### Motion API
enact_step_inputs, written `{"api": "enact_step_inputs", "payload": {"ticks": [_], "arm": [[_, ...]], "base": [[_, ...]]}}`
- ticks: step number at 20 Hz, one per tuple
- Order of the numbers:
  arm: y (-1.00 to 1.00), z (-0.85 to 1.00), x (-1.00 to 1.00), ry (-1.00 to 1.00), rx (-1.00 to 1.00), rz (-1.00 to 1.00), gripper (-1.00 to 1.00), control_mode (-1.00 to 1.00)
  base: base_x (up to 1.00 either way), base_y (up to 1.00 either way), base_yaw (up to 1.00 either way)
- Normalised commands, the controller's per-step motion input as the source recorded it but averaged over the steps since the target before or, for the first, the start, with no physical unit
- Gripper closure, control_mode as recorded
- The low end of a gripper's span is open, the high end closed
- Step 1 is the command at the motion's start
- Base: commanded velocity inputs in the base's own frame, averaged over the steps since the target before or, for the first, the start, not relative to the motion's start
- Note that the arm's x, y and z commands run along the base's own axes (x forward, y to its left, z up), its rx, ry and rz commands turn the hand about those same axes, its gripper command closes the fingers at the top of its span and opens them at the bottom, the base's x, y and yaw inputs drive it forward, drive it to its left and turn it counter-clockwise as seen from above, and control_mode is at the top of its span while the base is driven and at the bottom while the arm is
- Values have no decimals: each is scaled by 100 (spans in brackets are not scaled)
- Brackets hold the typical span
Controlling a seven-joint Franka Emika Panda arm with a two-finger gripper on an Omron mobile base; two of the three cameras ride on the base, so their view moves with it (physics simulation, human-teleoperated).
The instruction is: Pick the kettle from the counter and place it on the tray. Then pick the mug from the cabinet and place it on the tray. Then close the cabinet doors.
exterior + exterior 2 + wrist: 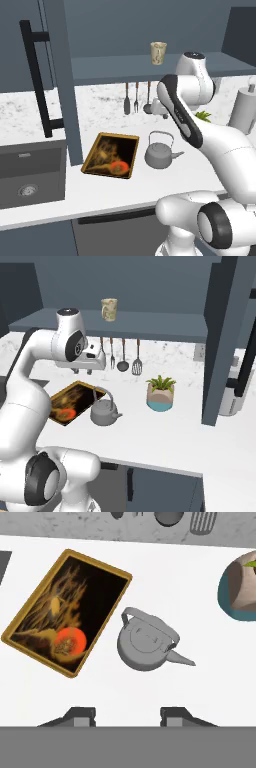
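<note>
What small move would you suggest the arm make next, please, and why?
Probably lower the open gripper straight down toward the squat grey metal kettle. It stands on the white marble counter beside the golden-rimmed tray, and the fingertips sit well above it.

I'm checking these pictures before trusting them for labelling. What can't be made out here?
- Claw: hand view shows just the fingertips at the bottom edge.
- Plant pot: cut off by the hand view's right edge; in the left base view the arm hides nearly all of it.
- Mug: too small to see its handle.
</note>
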Motion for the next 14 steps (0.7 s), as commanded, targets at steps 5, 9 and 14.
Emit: {"api": "enact_step_inputs", "payload": {"ticks": [5,9,14], "arm": [[-5,-8,-10,-1,-1,0,-100,-100],[-27,-37,-35,-12,0,1,-100,-100],[-33,-55,-21,-3,0,3,-100,-100]], "base": [[0,0,0],[0,0,0],[0,0,0]]}}
